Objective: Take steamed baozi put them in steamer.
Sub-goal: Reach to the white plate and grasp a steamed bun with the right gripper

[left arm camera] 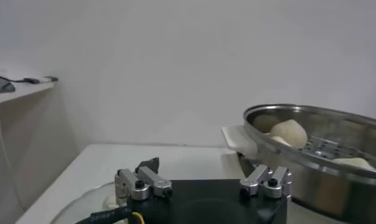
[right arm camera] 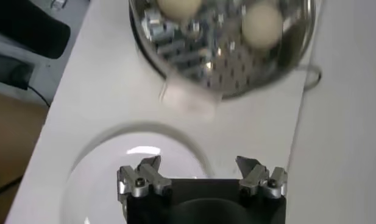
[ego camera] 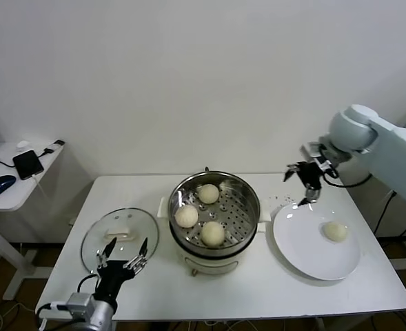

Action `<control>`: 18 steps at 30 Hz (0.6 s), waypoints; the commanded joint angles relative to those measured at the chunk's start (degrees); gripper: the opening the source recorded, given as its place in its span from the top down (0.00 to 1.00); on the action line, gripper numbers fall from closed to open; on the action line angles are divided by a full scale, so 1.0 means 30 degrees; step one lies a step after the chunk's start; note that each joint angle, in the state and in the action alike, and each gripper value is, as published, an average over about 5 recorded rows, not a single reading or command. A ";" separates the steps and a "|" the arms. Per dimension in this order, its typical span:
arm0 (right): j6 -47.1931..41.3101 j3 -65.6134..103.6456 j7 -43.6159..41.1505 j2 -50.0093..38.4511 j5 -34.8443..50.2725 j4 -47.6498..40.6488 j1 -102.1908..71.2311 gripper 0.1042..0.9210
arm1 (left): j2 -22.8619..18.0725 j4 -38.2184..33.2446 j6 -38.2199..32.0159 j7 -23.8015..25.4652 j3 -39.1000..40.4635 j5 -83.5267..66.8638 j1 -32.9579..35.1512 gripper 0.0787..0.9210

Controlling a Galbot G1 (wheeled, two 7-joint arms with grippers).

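White plate (ego camera: 306, 258) bun (ego camera: 336, 231): head view only.

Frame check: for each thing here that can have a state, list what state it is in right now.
steamer: uncovered, three baozi on its perforated tray.
glass lid: off, flat on the table.
plate: holds one baozi.
left gripper: open, empty, over the lid.
right gripper: open, empty, above the plate's far edge.

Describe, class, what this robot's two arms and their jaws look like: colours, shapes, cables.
The right arm has smooth white-grey shells with a rounded joint and a black cable beneath. The right gripper is black with silver metal jaws. The left gripper matches it, on a silver-grey wrist. Both wrist views show black bodies, silver blocks and black screws.
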 commanded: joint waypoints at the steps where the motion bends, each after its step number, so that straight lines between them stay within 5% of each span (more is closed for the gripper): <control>1: 0.2381 0.7811 -0.0805 -0.0466 -0.4013 -0.5002 -0.7103 0.12 | 0.0032 -0.0054 -0.0115 0.0303 -0.0078 -0.1273 0.0412 0.12; 18: 0.5650 0.7791 0.0585 0.2526 -0.6155 -0.9775 -0.7676 0.12 | 0.0138 0.0143 -0.0062 0.0287 -0.0602 -0.1194 0.0745 0.12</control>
